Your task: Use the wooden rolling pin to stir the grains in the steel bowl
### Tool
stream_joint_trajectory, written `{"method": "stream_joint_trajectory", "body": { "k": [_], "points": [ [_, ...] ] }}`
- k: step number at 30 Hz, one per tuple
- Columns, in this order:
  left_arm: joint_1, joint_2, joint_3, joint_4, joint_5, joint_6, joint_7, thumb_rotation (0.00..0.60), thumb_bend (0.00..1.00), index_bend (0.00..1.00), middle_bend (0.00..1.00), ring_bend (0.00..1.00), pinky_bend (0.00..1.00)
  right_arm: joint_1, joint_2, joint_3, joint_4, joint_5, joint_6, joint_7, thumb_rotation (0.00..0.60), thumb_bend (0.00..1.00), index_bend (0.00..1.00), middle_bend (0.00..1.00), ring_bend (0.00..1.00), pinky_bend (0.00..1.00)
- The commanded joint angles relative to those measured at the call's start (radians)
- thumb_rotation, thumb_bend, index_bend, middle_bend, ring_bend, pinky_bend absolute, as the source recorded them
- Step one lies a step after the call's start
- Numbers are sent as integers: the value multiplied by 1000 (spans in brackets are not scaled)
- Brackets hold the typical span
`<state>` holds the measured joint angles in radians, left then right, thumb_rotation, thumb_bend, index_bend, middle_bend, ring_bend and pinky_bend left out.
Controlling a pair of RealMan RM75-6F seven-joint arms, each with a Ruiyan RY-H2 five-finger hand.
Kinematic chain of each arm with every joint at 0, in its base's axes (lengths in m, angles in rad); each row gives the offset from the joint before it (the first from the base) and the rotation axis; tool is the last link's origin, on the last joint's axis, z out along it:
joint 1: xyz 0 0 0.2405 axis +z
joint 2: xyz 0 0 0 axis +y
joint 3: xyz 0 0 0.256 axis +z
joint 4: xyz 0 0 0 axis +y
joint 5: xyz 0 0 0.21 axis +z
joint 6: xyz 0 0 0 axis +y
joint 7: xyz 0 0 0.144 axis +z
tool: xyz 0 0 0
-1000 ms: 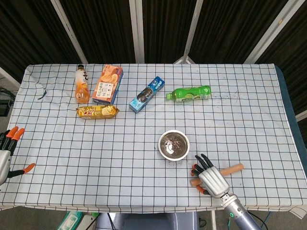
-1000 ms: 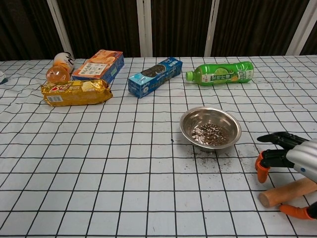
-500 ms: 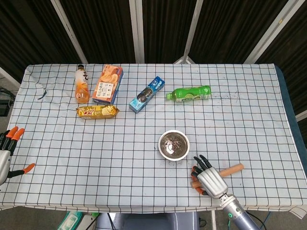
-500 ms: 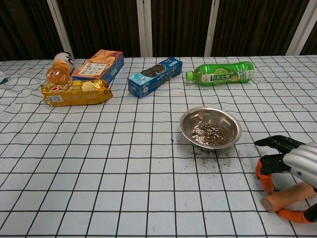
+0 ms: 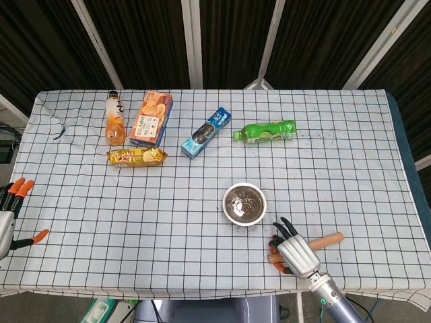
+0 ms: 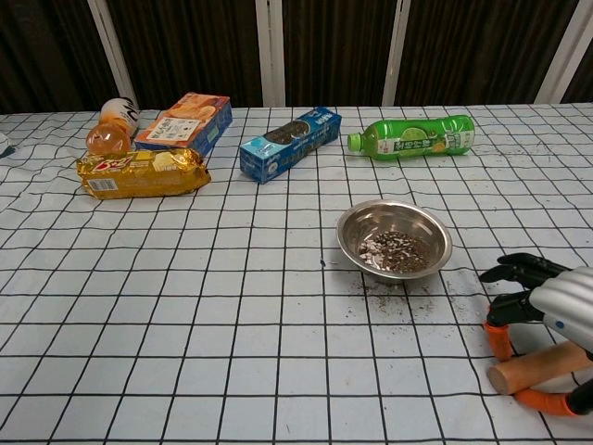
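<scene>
The steel bowl (image 5: pixel 227 202) (image 6: pixel 348 232) with dark grains (image 6: pixel 394 250) stands right of centre on the checked cloth. The wooden rolling pin (image 5: pixel 327 240) (image 6: pixel 537 364) lies flat on the table to the bowl's front right. My right hand (image 5: pixel 295 253) (image 6: pixel 566 301) is lowered over the pin's near end. Its fingers are closing around the pin, with orange fingertips (image 6: pixel 498 337) on either side of the wood. My left hand (image 5: pixel 8 219) hovers at the table's left edge with fingers apart and nothing in it.
Along the back lie an orange bottle (image 5: pixel 115 118) (image 6: pixel 113 126), a biscuit box (image 5: pixel 151 118) (image 6: pixel 185 119), a yellow snack pack (image 5: pixel 137 157) (image 6: pixel 141 172), a blue box (image 5: pixel 206 132) (image 6: pixel 290 142) and a green bottle (image 5: pixel 266 130) (image 6: pixel 414 135). Spilled grains (image 6: pixel 389 297) dot the cloth before the bowl.
My right hand has sunk lower over the rolling pin, its fingertips now bracketing the pin's end. The pin has shifted slightly. The left hand has not moved.
</scene>
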<state>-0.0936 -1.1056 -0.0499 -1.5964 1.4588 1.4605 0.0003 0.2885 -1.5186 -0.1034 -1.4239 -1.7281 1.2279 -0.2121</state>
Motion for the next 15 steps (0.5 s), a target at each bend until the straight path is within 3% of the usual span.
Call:
{"method": "stream_joint_trajectory", "body": {
  "k": [1, 5, 15],
  "points": [
    [0, 0, 0, 0, 0, 0, 0, 600, 17, 0, 0, 0, 0, 0, 0, -1, 0, 2, 1, 0, 600, 473, 704, 514, 198, 0],
    [0, 0, 0, -2, 0, 0, 1, 600, 17, 0, 0, 0, 0, -1, 1, -1, -3, 4, 7, -1, 600, 475, 708, 525, 245, 0],
    [0, 0, 0, -1, 0, 2, 0, 600, 17, 0, 0, 0, 0, 0, 11, 7, -19, 7, 23, 1, 600, 475, 709, 526, 245, 0]
  ]
}}
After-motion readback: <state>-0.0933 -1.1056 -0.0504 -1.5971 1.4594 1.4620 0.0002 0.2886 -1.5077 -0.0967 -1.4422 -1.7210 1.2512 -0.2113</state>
